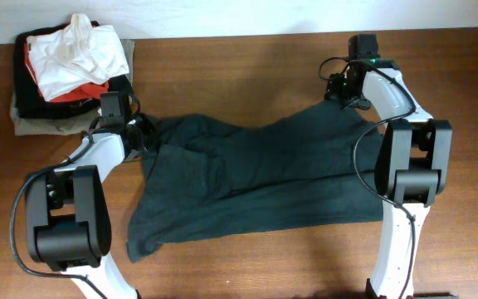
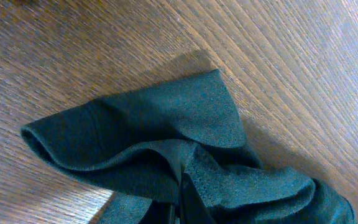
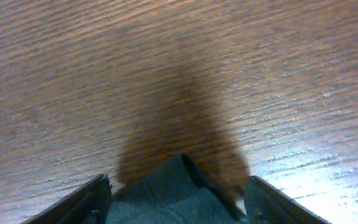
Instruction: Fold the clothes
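A dark teal garment (image 1: 256, 174) lies spread, with wrinkles, on the wooden table. My left gripper (image 1: 145, 133) is at its upper left corner. In the left wrist view the fingers (image 2: 185, 202) are shut on a bunched fold of the garment (image 2: 166, 124), which bulges up off the wood. My right gripper (image 1: 348, 98) is at the garment's upper right corner. In the right wrist view its fingers (image 3: 178, 186) are spread wide, and the corner of the garment (image 3: 166, 202) lies between them, not pinched.
A pile of other clothes (image 1: 69, 62), white, red, black and khaki, sits at the table's back left corner, just behind the left arm. Bare wood table (image 1: 247, 75) lies behind the garment, with a light wall edge beyond.
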